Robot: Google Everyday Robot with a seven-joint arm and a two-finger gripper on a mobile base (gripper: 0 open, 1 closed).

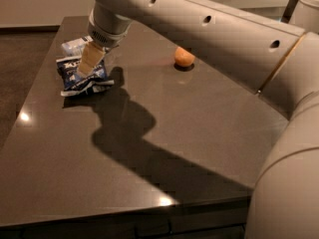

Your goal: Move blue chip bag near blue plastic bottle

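Observation:
The blue chip bag (pixel 83 79) lies flat on the dark table (pixel 164 133) at the far left, white lettering up. The blue plastic bottle (pixel 74 46) lies just behind it, touching or nearly touching the bag, partly hidden by my arm. My gripper (pixel 87 62) hangs from the wrist right over the bag's upper edge; a beige finger (pixel 90 58) points down at the bag, and the jaws look open with the bag resting on the table rather than held.
An orange round fruit (pixel 184 57) sits at the far middle of the table. My arm's broad shadow (pixel 129 128) falls across the table's centre. The table's left edge runs close beside the bag and bottle.

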